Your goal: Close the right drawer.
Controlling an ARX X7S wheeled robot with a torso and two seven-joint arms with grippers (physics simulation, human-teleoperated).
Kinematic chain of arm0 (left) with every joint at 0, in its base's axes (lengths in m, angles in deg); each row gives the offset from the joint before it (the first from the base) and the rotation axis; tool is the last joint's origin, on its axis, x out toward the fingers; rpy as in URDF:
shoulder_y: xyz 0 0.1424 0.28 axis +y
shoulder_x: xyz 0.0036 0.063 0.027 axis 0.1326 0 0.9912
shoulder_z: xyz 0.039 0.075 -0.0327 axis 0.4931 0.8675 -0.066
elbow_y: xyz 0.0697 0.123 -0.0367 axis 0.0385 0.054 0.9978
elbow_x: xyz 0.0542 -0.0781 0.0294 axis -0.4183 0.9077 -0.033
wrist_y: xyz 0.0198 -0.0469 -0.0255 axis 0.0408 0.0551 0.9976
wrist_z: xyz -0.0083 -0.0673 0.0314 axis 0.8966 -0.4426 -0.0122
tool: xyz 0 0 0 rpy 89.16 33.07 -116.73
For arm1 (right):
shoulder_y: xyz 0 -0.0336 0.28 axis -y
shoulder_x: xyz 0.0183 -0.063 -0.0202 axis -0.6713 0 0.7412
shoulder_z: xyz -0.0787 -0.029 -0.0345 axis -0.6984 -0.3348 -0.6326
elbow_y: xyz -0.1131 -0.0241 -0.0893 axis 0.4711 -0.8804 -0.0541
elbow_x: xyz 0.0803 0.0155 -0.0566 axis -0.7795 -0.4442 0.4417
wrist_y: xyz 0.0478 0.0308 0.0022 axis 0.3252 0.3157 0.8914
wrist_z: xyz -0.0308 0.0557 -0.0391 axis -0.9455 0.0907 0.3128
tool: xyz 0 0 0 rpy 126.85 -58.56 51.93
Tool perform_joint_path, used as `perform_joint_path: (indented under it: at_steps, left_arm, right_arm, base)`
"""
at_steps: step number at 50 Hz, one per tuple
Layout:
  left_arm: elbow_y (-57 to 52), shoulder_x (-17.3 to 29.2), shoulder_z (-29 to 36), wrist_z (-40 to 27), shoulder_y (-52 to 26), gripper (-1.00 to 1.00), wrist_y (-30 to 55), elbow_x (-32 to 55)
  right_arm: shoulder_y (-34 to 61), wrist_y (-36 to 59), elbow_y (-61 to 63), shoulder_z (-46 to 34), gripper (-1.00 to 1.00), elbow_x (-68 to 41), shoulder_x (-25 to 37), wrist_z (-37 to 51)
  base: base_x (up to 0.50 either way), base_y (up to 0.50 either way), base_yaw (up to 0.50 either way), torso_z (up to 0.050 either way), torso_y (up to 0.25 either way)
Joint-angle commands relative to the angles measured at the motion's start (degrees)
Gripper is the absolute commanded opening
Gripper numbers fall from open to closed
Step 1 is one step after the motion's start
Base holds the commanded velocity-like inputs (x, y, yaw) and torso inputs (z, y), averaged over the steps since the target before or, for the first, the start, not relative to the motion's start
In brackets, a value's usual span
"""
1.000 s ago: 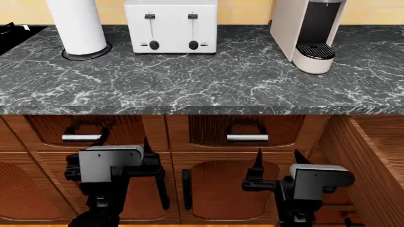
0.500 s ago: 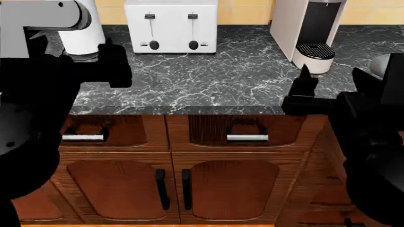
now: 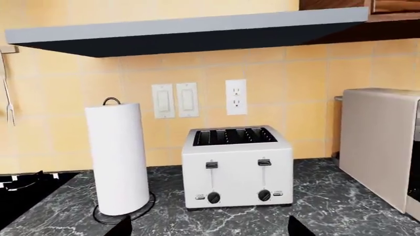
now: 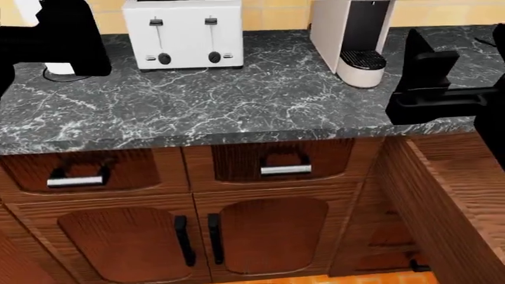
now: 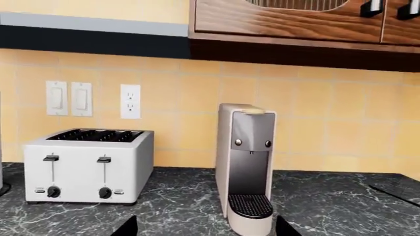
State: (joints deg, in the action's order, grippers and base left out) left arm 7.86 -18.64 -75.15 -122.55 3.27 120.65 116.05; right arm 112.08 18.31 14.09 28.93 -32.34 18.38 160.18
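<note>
The right drawer [image 4: 462, 201] is a long box of reddish-brown grained wood. It stands pulled out at the right of the head view, its side wall running from under the counter toward me. Its front panel and black handle are out of view. My right gripper [image 4: 457, 50] hovers above the counter's right end, over the drawer's inner end. In the right wrist view it [image 5: 206, 230] is open and empty. My left arm [image 4: 55, 35] is a dark shape at the far left. In the left wrist view the left gripper [image 3: 208, 231] is open and empty above the counter.
The dark marble counter [image 4: 236, 100] carries a white toaster [image 4: 183, 32], a white coffee machine [image 4: 351, 35] and a paper towel roll [image 3: 118, 157]. Below are two recessed drawers with silver handles [image 4: 285, 170] and two cabinet doors [image 4: 272, 234] with black handles.
Both arms have risen from in front of the cabinets to above the counter. The head view has shifted, so the toaster and cabinets sit further left and more of the right drawer shows.
</note>
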Motion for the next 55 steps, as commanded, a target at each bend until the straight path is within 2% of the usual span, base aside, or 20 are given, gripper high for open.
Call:
perform_joint_path:
  at_steps: [1,24,25,55]
  left_arm:
    - [-0.03,2.05,0.95,-0.14,-1.48,1.00,-1.73,1.80]
    - [0.01,3.80,2.39,0.75,-2.87,1.00,-5.41,4.11]
    - [-0.55,3.18,0.25,2.30,-1.66,1.00,-6.62,3.24]
    - [-0.33,4.56,1.38,4.00,-2.34,1.00,-7.84,2.77]
  right_arm:
    - [3.18,-1.52,-0.54,-1.09,1.00,-5.40,2.84,3.17]
    - [3.95,-2.79,-0.52,-2.05,1.00,-4.96,4.93,2.15]
    - [3.88,-2.79,-0.50,-2.03,1.00,-4.85,4.94,2.02]
    - [3.84,-3.98,-0.61,-3.02,1.00,-3.82,6.48,0.59]
  base:
    - [0.00,0.00,-0.50,0.000,0.000]
    - [0.00,0.00,-0.50,0.000,0.000]
    - [0.00,0.00,-0.50,0.000,0.000]
    - [0.00,0.00,-0.50,0.050,0.000]
